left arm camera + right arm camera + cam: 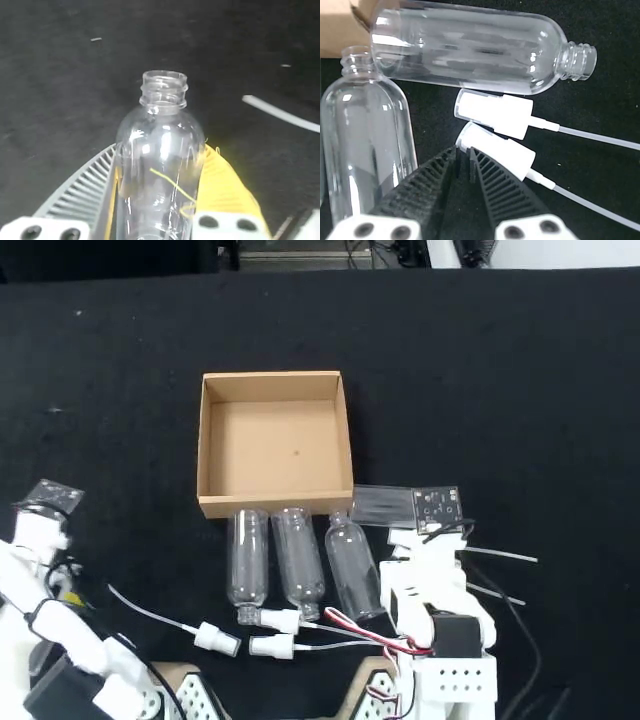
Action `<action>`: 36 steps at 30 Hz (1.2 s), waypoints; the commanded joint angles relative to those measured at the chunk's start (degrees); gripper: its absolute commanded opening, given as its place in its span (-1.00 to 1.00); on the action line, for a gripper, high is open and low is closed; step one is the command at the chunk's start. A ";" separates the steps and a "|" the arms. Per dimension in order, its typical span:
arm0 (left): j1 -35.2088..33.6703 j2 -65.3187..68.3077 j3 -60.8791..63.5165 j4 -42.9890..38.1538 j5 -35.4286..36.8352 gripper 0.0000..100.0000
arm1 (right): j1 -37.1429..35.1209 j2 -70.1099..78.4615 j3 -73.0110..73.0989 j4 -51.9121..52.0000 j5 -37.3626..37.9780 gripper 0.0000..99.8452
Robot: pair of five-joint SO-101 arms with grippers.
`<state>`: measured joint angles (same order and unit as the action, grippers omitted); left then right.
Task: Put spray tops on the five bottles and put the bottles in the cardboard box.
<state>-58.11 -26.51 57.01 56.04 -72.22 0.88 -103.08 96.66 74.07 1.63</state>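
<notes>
My left gripper (162, 150) is shut on a clear bottle (160, 145) with an open, capless neck, held low over the black table. In the high view the left arm (45, 570) sits at the near left. Three capless bottles (298, 562) lie side by side just in front of the cardboard box (275, 502). My right gripper (465, 156) is shut, its black tips touching the end of a white spray top (495, 156). A second spray top (495, 116) lies beside it, below a bottle on its side (470, 50). Another bottle (365, 130) lies alongside the fingers.
Three spray tops with thin tubes (270, 647) lie near the front edge. A further clear bottle (380, 502) lies sideways right of the box. The tubes (500, 556) of two more spray tops stick out beside the right arm (435, 600). The box holds nothing.
</notes>
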 commanded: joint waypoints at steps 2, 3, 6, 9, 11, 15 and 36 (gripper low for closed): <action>-3.56 -0.62 -8.66 -0.09 8.53 -0.93 | -0.79 -5.49 -0.22 0.00 0.26 -0.98; -3.82 -0.26 -9.10 -0.09 10.29 -0.93 | -0.79 -5.49 -0.22 -0.88 0.26 -0.98; -5.93 -0.26 -8.75 -2.37 11.69 -0.93 | -0.70 -5.49 -0.22 -6.51 0.26 -0.98; -8.66 -0.18 -6.73 -6.77 11.78 -0.92 | -0.35 -5.41 -0.66 -11.16 0.53 -0.98; -9.45 -0.18 -4.62 -7.21 11.25 -0.92 | -0.35 -5.41 -2.07 -12.13 6.15 -0.97; -8.92 -0.18 -3.38 -2.64 11.25 -0.87 | 0.88 -5.41 -8.66 -12.13 27.08 -0.97; -2.15 -0.18 -3.21 -0.70 6.77 -0.46 | -7.74 -5.14 -34.77 4.40 29.01 -0.73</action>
<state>-61.80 -26.42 54.02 56.84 -66.07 -4.13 -103.08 65.45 77.14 29.76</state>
